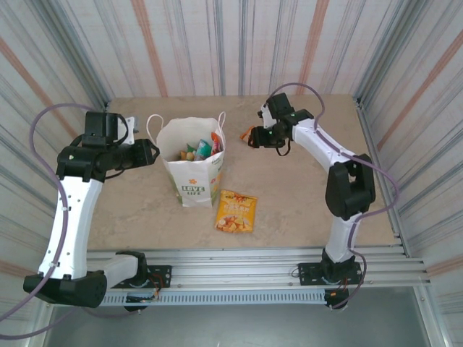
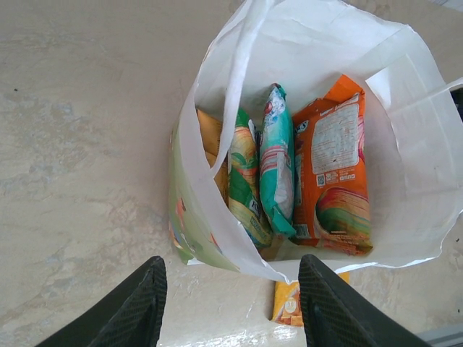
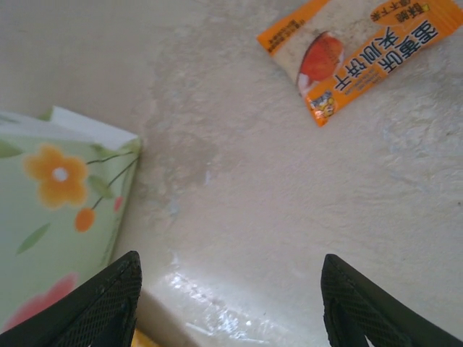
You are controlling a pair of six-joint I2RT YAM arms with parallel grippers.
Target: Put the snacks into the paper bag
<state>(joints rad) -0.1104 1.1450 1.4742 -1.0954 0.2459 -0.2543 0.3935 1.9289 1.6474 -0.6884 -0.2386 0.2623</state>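
striped walls (image 1: 239,43) ring table (image 1: 304,210), paper bag (image 1: 194,181), yellow packet (image 1: 236,211).

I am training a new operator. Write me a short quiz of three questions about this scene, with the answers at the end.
1. True or false: the paper bag lies flat on its side.
2. Besides the snacks inside the bag, how many packets lie on the table outside it? A) one B) two C) four
3. Fill in: the left end effector and the right end effector both stand ___ and hold nothing.
Key: 1 false, it stands upright. 2 B: a yellow-orange packet in front of the bag and an orange packet near the right end effector. 3 open.
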